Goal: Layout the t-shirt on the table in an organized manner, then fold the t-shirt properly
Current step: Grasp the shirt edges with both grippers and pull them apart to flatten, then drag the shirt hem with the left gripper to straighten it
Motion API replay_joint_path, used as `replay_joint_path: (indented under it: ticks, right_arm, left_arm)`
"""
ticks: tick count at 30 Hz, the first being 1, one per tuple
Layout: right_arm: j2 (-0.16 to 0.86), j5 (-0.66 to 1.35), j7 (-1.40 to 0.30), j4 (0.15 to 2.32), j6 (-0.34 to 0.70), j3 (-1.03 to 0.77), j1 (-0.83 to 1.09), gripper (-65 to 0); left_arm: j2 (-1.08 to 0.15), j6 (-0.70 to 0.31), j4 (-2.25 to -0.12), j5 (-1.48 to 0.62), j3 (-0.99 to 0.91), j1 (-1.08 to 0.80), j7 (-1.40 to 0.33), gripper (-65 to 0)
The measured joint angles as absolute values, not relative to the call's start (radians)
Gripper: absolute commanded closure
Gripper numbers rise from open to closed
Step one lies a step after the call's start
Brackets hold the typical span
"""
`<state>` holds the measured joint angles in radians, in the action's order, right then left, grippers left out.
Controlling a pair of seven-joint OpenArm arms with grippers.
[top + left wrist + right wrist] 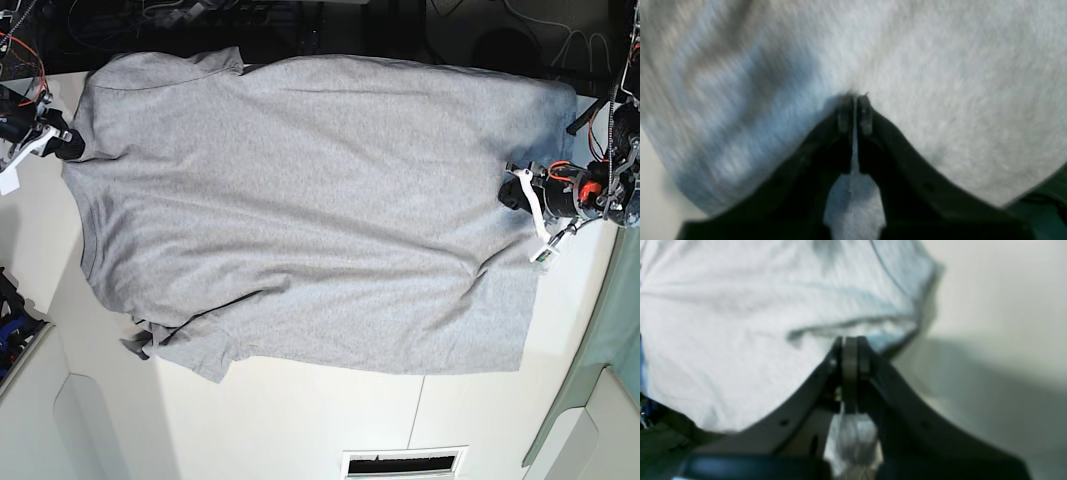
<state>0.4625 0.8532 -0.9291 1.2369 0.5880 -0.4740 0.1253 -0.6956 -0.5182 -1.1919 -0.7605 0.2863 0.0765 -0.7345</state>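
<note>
the t-shirt [300, 210] is spread flat across the table [300, 420], plain grey side up, no lettering seen. in the base view the hem is toward the right, the collar and shoulders toward the left. one sleeve is seen at the top left edge, the other at the lower left with its corner crumpled and partly folded under. a diagonal crease is seen in the lower right part of the fabric. the top edge of the shirt is right at the far edge of the table.

left gripper [855, 96]: positioned over the hem side of the shirt, tips at the cloth, raised above the table. a thin slit is visible between the jaws, with cloth bunched behind them; whether fabric is still pinched cannot be told, the wrist view is blurred.

right gripper [850, 340]: positioned at the shoulder edge on the collar side. jaws are seen pressed together, tips against a raised fold of fabric at the shirt's edge; a grip on that fold cannot be confirmed. bare table is seen just beside it.
</note>
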Motion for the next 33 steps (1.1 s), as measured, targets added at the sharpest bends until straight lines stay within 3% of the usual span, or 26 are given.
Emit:
replay_joint_path:
  ticks: [6, 12, 21, 33]
  right_arm:
    - [0.408, 0.732, -0.828, 1.236, 0.59, -0.429, 0.125, 0.0]
    - [0.418, 0.627, -0.664, 1.168, 0.592, -0.365, 0.088, 0.0]
    - [0.422, 0.541, -0.607, 0.906, 0.592, -0.365, -0.159, 0.0]
    - [0.454, 0.429, -0.629, 0.862, 0.538, -0.361, -0.314, 0.0]
  left_arm:
    - [-0.627, -0.496, -1.128, -0.671, 0.273, 0.063, -0.622, -5.2]
    - [-0.524, -0.499, -1.013, -0.566, 0.266, 0.154, -0.569, -5.1]
    - [-0.406, -0.473, -0.769, -0.486, 0.269, 0.384, -0.565, -5.1]
    - [-0.385, -0.423, -0.702, -0.405, 0.281, 0.504, -0.619, -5.2]
